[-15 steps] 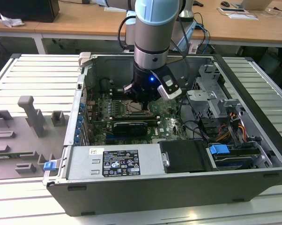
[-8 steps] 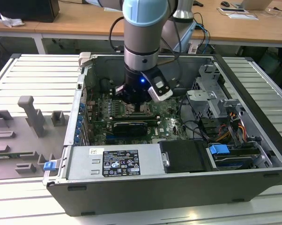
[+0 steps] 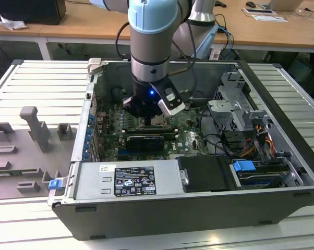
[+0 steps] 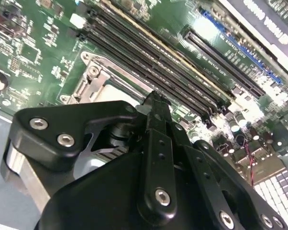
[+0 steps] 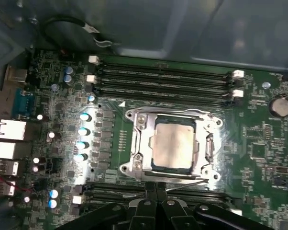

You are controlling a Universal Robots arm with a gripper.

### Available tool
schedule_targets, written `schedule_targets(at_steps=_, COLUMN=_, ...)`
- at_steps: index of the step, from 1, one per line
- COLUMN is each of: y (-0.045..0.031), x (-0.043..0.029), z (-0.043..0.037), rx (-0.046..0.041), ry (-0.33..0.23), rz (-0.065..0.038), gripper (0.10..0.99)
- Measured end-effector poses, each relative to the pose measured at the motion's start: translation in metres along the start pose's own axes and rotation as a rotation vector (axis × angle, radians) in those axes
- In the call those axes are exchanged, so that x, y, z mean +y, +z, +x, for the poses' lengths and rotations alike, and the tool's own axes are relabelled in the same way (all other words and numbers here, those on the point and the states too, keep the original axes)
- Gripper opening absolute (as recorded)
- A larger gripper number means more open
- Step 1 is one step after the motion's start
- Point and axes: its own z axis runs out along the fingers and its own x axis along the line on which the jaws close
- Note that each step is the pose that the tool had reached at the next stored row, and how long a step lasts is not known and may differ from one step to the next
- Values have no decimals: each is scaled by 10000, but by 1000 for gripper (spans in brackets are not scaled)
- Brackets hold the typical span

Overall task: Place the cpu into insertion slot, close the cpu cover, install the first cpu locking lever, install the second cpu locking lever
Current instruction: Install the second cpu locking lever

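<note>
- An open computer case (image 3: 198, 219) lies on a ribbed grey metal bench (image 3: 37, 88), with wooden desks behind it, in the exterior view.
- The grey and pale-blue robot arm (image 3: 152, 36) reaches straight down into the case, wrist vertical, a blue light glowing near its base.
- The gripper (image 3: 146, 115) hangs low over the green motherboard (image 5: 62, 120), just beside the insertion slot (image 5: 134, 139).
- In the first wrist view the black fingers (image 5: 151, 199) are pressed together, gripping nothing, their tips at the socket's edge by a thin metal lever (image 5: 182, 184).
- The cpu (image 5: 173, 145) lies flat in the socket, silver face up.
- The cpu cover (image 5: 204, 143) lies down around the chip.
- Long black memory slots (image 5: 163, 79) run on both sides of the socket.
</note>
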Motion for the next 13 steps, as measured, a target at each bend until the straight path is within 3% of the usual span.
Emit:
schedule_targets(at_steps=3, y=40, x=-12, z=20, rx=-6, ry=0, rz=-79, gripper=106)
schedule_targets(at_steps=5, y=79, x=-44, z=28, rx=-17, ry=4, rz=-199, gripper=106)
schedule_targets(at_steps=7, y=92, x=-68, z=102, rx=-50, ry=2, rz=-322, gripper=106)
schedule_targets(at_steps=10, y=108, x=-78, z=159, rx=-81, ry=2, rz=-410, gripper=106)
schedule_targets(at_steps=13, y=139, x=-94, z=167, rx=-94, ry=-2, rz=-507, gripper=106)
